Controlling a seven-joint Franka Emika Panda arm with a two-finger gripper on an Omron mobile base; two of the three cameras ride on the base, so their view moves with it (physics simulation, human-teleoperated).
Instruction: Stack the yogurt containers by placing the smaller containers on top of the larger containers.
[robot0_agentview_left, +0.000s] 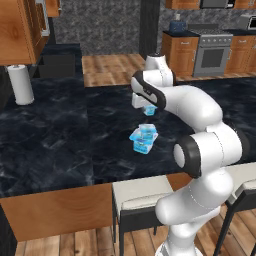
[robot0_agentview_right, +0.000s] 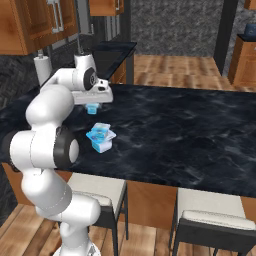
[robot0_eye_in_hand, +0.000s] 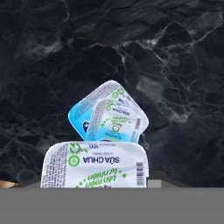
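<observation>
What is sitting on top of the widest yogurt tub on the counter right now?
One smaller tub rests, rotated, on the widest tub, covering most of its lid. A third tub is up in the gripper; its lid hides the stack's near edge.

We see our white arm rise from the lower right of the left base view, elbow bent mid-frame, forearm reaching toward centre. Our gripper (robot0_agentview_left: 149, 109) points down there, closed on a small tub (robot0_agentview_left: 150, 110).
</observation>
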